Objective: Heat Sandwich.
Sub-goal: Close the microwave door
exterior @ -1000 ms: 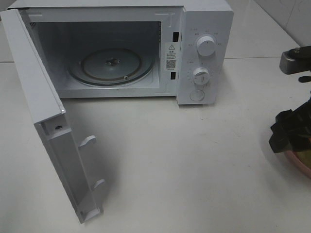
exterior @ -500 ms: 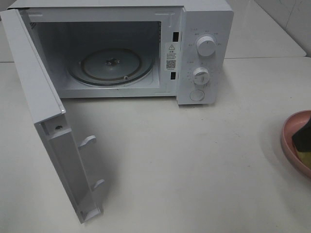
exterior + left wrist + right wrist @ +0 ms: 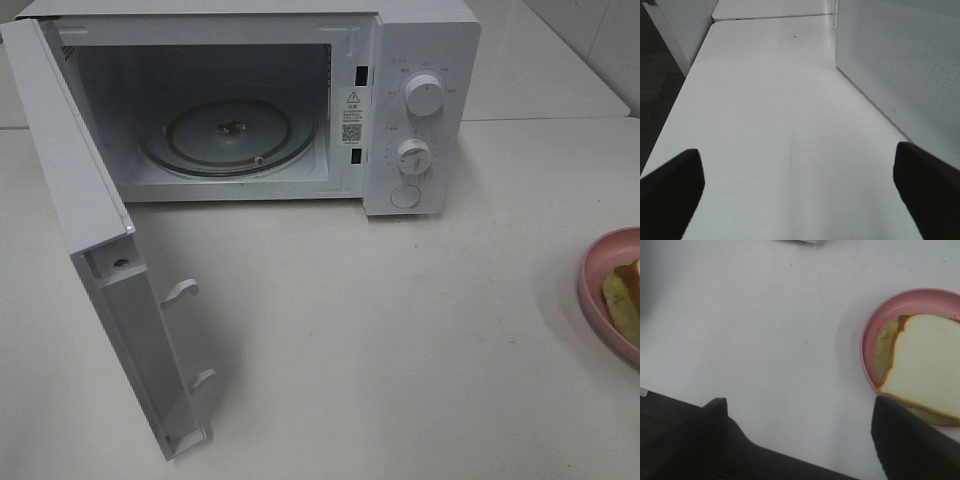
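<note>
The sandwich [image 3: 925,365], white bread with a brown crust and yellow-green filling, lies on a round pink plate [image 3: 867,347]. In the high view only a sliver of the sandwich [image 3: 625,300] shows on the plate [image 3: 592,285] at the right edge. My right gripper [image 3: 800,405] is open and hovers beside the plate, holding nothing. Over bare table next to the microwave door [image 3: 900,65], my left gripper [image 3: 797,170] is open and empty. Neither gripper shows in the high view.
The white microwave [image 3: 420,60] stands at the back with its door [image 3: 100,260] swung wide toward the front left. A glass turntable [image 3: 230,135] lies bare inside. White tabletop spreads between the microwave and the plate.
The right arm has pulled away to the right and out of the high view, uncovering the pink plate and the sandwich. The microwave and its door have not moved.
</note>
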Robot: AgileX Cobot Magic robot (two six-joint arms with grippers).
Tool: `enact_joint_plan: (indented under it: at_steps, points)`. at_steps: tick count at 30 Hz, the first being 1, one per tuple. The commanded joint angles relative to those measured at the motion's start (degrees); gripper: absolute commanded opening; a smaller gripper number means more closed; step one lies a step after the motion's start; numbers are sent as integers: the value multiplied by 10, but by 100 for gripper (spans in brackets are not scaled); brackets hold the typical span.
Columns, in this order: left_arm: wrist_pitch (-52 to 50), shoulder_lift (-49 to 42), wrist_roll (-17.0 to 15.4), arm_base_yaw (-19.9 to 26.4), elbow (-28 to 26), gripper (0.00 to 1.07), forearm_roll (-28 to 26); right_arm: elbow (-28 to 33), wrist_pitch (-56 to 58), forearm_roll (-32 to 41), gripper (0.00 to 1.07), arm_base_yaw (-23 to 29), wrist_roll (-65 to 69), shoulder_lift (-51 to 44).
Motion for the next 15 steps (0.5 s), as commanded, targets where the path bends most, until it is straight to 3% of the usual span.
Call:
enact_joint_plan:
  at_steps: [1, 4, 15]
  points:
    - [-3, -13, -3, 1, 2, 98, 0, 26, 11, -5, 76, -32, 2, -49]
    - [-3, -13, -3, 1, 2, 98, 0, 46, 10, -5, 76, -69, 2, -94]
    - [-3, -13, -3, 1, 2, 98, 0, 83, 7, -3, 76, -127, 2, -223]
